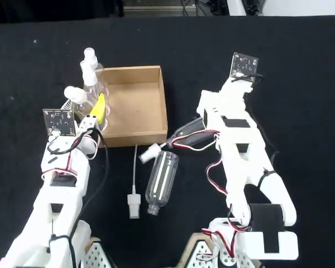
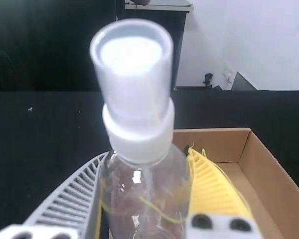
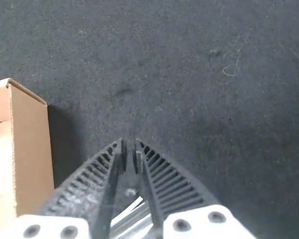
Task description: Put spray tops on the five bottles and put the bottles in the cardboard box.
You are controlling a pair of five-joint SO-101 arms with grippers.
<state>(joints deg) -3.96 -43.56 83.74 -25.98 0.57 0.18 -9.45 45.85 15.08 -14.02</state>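
A clear bottle (image 2: 139, 199) with a white spray top (image 2: 134, 89) fitted on its neck stands upright between the jaws of the left gripper (image 2: 147, 155). The grey finger (image 2: 70, 199) presses one side of its body and the yellow finger (image 2: 214, 194) the other, so the gripper is clamped on it. Whether its base rests on the table cannot be told. This bottle is just outside the left wall of the cardboard box (image 1: 135, 72), and another capped bottle (image 1: 91, 78) stands just beyond it against the same wall. The left arm runs from its base at the near left edge straight up along the table, with the wrist level and the fingers pointing away toward the far side, beside the box. In front of the box's near wall an uncapped bottle (image 1: 162, 178) lies on its side, with its open neck toward the arms. A loose spray top (image 1: 134, 204) lies just beside that neck, with its thin tube reaching back toward the box. The white spray top of a second lying bottle sits by the bottle's other end. The right arm rises from its base at the near right, stretches toward the far side, then bends down. This brings the right gripper (image 3: 128, 152) low and pointing down and toward the far side, to the right of the box, over the second lying bottle's base. Its black fingers are drawn almost together, a thin slit between the tips, gripping nothing there. Everything rests on a black cloth-covered table (image 1: 301, 84).
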